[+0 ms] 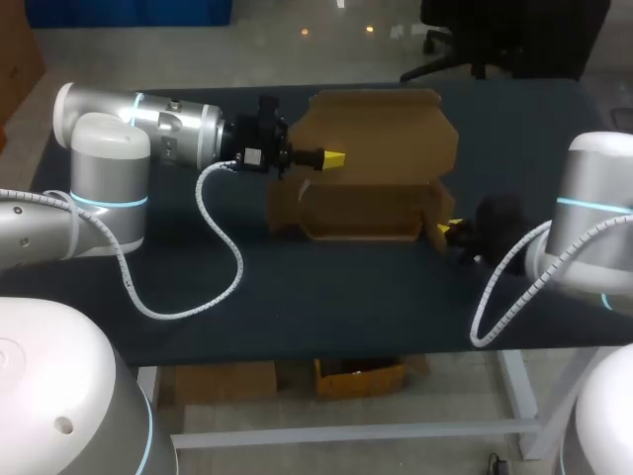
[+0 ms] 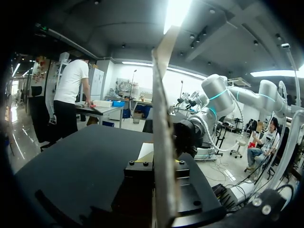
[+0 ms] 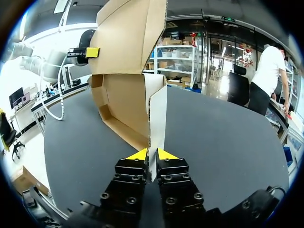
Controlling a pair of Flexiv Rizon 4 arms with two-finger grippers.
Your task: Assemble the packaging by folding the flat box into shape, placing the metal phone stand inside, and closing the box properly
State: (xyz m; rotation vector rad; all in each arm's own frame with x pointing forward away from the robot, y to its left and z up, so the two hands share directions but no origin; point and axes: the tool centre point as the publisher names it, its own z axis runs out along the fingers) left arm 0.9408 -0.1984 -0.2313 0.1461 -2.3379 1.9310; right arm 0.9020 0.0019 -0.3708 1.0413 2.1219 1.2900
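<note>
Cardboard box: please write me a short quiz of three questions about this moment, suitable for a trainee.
1. True or false: the right gripper is shut on a side flap of the cardboard box.
2. What holds the raised lid? A) the left gripper B) the right gripper C) nothing
3. Fill in: at the top, the box is ___.
Key: 1 true; 2 A; 3 open.

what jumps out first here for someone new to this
A half-folded brown cardboard box sits in the middle of the dark table, its lid flap raised. The left gripper clamps that flap's edge, while the right gripper pinches the box's end flap between yellow tips.
</note>
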